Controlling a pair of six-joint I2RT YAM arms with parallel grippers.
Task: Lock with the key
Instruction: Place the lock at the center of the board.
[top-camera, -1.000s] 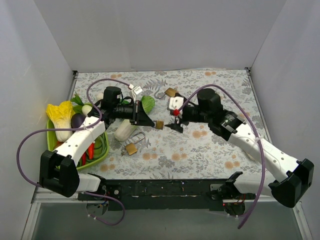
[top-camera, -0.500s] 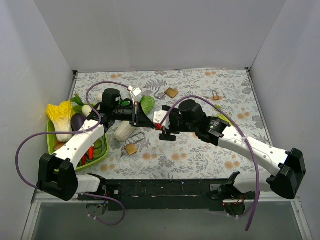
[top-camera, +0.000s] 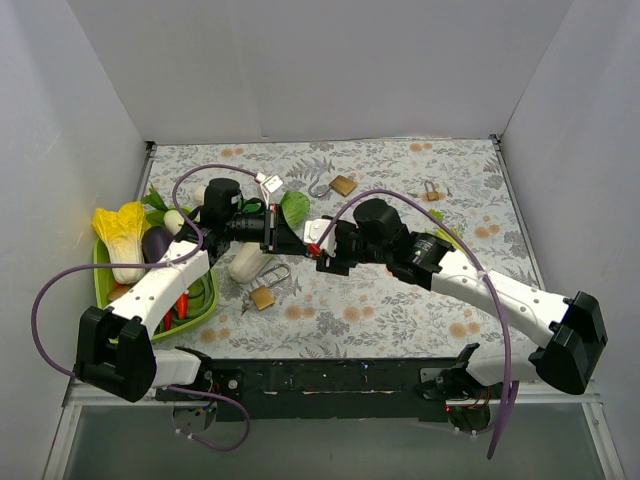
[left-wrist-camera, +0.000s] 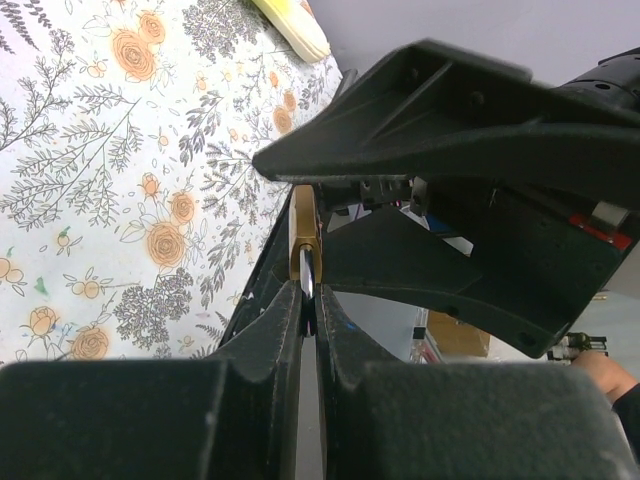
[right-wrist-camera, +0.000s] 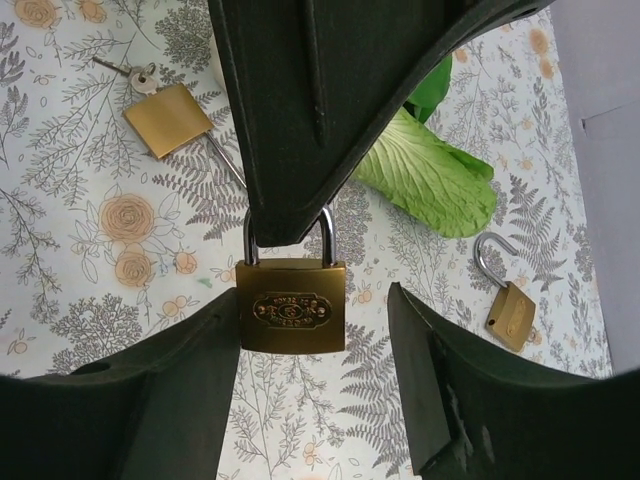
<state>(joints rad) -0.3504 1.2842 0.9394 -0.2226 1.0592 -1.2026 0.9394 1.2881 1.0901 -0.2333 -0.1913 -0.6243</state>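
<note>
Our left gripper (left-wrist-camera: 308, 300) clenches the padlock (right-wrist-camera: 291, 305) shackle so the body hangs free. Our right gripper (right-wrist-camera: 313, 310) straddles it, closing.

Centre padlock (right-wrist-camera: 291, 318), rear padlock (top-camera: 343, 185) behind it, front padlock (top-camera: 263, 297) nearer, basket (top-camera: 208, 295) far left

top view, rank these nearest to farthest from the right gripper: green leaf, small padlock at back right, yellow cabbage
1. green leaf, just behind and to the left of the right gripper
2. small padlock, back right on the table
3. yellow cabbage, far left side
</note>
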